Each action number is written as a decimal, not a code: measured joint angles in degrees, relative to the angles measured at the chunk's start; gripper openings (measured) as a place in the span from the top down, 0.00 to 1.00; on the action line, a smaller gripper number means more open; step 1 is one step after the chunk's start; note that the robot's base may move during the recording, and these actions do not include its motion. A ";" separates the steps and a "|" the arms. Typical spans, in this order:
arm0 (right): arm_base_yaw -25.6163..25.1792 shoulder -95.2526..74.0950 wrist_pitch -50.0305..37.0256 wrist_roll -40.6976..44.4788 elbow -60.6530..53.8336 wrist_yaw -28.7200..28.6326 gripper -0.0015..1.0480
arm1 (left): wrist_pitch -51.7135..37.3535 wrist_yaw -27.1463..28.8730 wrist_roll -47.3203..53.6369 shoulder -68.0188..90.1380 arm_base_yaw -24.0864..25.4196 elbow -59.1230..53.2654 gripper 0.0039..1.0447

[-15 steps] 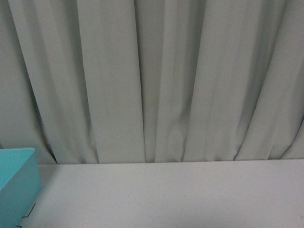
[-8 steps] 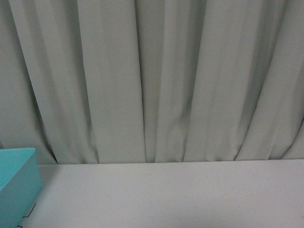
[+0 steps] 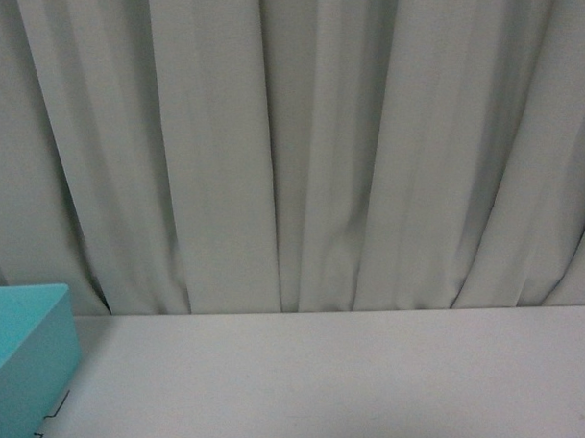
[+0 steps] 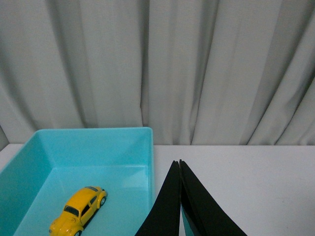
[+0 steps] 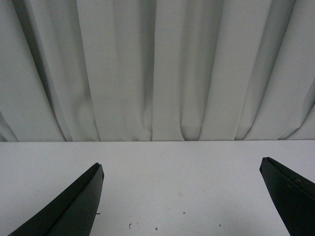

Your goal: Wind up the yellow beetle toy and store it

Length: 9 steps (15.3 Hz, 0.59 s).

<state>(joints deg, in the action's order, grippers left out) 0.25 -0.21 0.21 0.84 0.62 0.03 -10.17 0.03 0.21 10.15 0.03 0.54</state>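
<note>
Yellow beetle toy (image 4: 78, 210) already sits on the floor of the teal bin (image 4: 147, 147), nose toward 7 o'clock in the left wrist view, upright on its black wheels, glossy with dark windows. Left gripper (image 4: 179, 164), at 3 o'clock of the toy, is pinched closed on nothing; right gripper (image 5: 182, 169) is spread wide and empty over the white table (image 5: 182, 162). Storing looks done, so likely only retracting both arms remains.
</note>
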 joint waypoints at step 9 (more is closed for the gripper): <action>0.00 0.00 0.00 0.00 0.00 0.00 0.06 | 10.38 0.00 -0.07 -9.97 0.00 0.02 0.53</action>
<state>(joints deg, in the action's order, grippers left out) 0.25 -0.21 0.21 0.84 0.62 0.03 0.21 0.03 0.14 0.19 0.03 0.56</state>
